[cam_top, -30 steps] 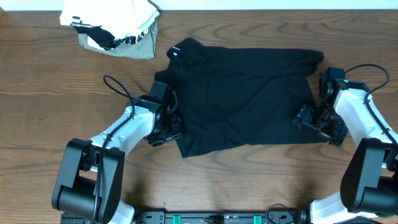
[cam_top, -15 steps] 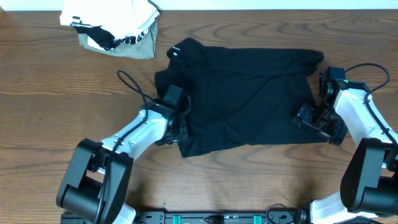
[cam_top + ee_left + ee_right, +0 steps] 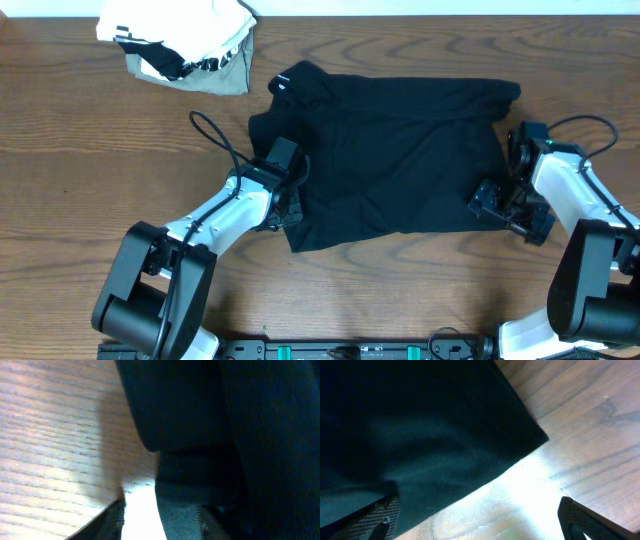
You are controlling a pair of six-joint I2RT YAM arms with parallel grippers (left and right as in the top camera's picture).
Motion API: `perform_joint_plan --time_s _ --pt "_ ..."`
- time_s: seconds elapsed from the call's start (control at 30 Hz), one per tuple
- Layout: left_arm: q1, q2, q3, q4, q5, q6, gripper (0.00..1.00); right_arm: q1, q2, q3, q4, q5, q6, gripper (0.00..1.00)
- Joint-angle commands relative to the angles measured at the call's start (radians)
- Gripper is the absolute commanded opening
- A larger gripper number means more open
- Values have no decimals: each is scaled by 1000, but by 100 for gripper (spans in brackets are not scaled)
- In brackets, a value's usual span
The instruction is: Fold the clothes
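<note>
You are looking down at a wooden table (image 3: 80, 150) that is carrying everything. The black garment (image 3: 400, 160) is lying spread out and mostly flat at the table's middle, between your two arms, with its collar end bunching up at the far left corner, where a small white mark (image 3: 281, 85) is showing. A white-and-grey bundle (image 3: 185, 45) is sitting apart from it at the far left edge of the table.

Your right claw (image 3: 487, 199) is moving down at the garment's near right corner. Its fingers (image 3: 580, 517) are standing spread wide, and in the wrist view the fabric's corner is lying between them. Your left claw (image 3: 288, 212) is pressing in at the garment's near left edge. Its wrist view is showing only dark cloth against the wood, so you cannot tell whether it is pinching the fabric.
</note>
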Motion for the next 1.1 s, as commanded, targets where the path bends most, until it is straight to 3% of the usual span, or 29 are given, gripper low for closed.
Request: perform_joint_plan --time_s 0.0,0.07,0.2,0.53,0.77,0.87,1.07 --pt "4 47 -8 13 -10 1 38 -13 8 -23 26 -8 -14 99" --pt "4 58 -8 13 -10 1 32 -21 8 -23 35 -8 -14 99" --pt "4 76 -8 16 -10 1 31 -46 8 -24 44 -18 -14 98" --pt "4 83 -8 16 -10 1 19 -72 8 -31 56 -22 -14 59" --pt "4 83 -8 16 -9 1 19 -74 8 -65 100 -22 -13 56" --pt "4 83 -8 16 -9 1 19 -76 8 -78 124 -13 -13 64" --pt "4 83 -8 16 -9 1 19 -87 8 -109 198 -11 -13 66"
